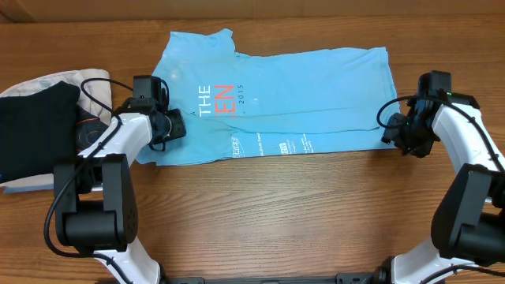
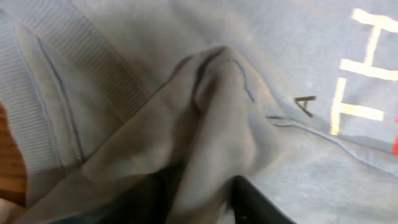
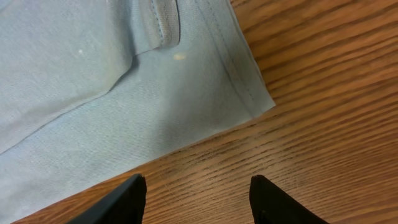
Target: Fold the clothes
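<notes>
Overhead shows T-shirt (image 1: 316,87) reading "THE EN 2015"; left pincer (image 2: 205,196) part open around its cloth, right pincer (image 3: 198,186) open.

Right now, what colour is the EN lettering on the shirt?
Red on the shirt; clearest in the overhead view.

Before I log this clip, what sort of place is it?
Probably a robotics lab bench: a wooden table, left arm and right arm standing at its edge, a blue T-shirt laid out, folded garments stacked beside it.
</notes>
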Motion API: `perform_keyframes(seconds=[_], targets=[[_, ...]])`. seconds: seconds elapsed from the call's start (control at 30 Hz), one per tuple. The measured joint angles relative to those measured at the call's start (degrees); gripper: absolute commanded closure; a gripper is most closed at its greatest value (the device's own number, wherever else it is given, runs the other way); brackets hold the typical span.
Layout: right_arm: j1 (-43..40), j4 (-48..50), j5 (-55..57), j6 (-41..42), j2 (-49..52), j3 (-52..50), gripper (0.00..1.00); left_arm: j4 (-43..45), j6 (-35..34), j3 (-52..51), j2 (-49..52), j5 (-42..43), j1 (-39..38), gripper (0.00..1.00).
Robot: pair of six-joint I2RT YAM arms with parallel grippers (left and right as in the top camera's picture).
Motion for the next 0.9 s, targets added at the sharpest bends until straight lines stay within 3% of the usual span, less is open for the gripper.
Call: perform_keyframes(seconds=[0.1,0.13,0.67,0.73,0.8,0.9], targets=[[0.02,0.02,0.0,0.07,0.0,0.0,0.43,-0.07,0.24,0.0,0.0,0.83,0.0,0.5],[0.0,0.02,0.0,0.09,0.0,0.0,0.43,-0.07,0.42,0.0,0.0,1.07,0.0,0.49],[0.02,0.02,0.02,0.11,0.0,0.0,0.43,-0.09,0.44,0.0,-3.08,1.92,0.0,0.52],[0.02,-0.02,0.0,0.09,0.0,0.0,0.43,-0.09,0.46,0.0,-3.54,1.97,0.0,0.55],[0.02,-0.02,0.0,0.11,0.0,0.0,0.43,-0.09,0.42,0.0,-3.82,2.05,0.0,0.69],[0.02,0.0,0.0,0.13,0.0,0.0,0.43,-0.59,0.48,0.0,-3.85,2.08,0.0,0.77]])
